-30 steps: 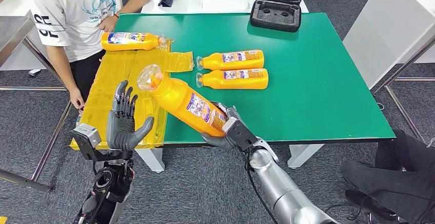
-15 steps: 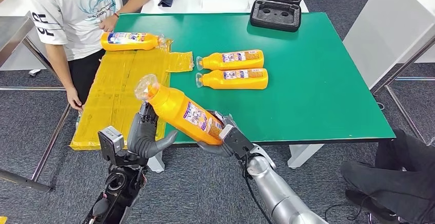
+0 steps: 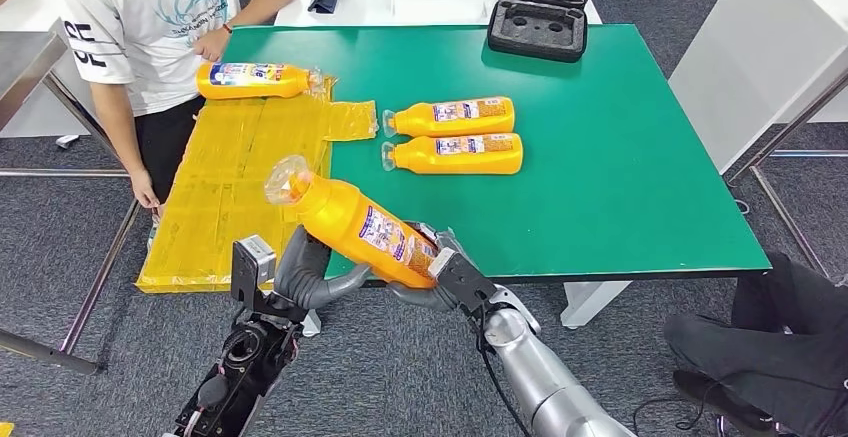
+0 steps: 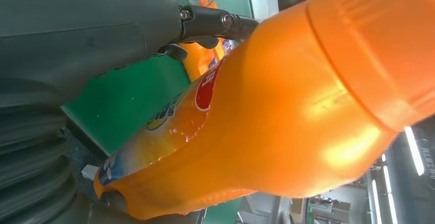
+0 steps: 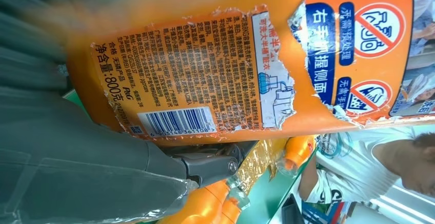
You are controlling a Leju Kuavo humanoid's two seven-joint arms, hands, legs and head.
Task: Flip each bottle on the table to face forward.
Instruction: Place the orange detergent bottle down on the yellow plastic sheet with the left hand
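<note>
My right hand (image 3: pixel 447 275) grips the base of an orange bottle (image 3: pixel 352 224) and holds it tilted in the air over the table's front edge, clear cap (image 3: pixel 287 177) pointing up and away to the left. Its back label with barcode (image 5: pixel 174 121) faces the right wrist camera. My left hand (image 3: pixel 310 275) cups the bottle from below, thumb against its underside; its fingers (image 4: pixel 215 20) run behind the bottle (image 4: pixel 277 116), so I cannot see whether they grip. Two more orange bottles (image 3: pixel 450 115) (image 3: pixel 455 153) lie side by side on the green table (image 3: pixel 620 157).
Another orange bottle (image 3: pixel 255 79) lies at the far end of a yellow sheet (image 3: pixel 225 192) on the table's left. A person (image 3: pixel 150 27) stands at that corner. A black case (image 3: pixel 540 12) sits at the back. A seated person's legs (image 3: pixel 770 357) are at the right.
My left hand has moved right and down, from open beside the bottle to underneath it. My right hand has lowered the bottle slightly and drawn it toward me.
</note>
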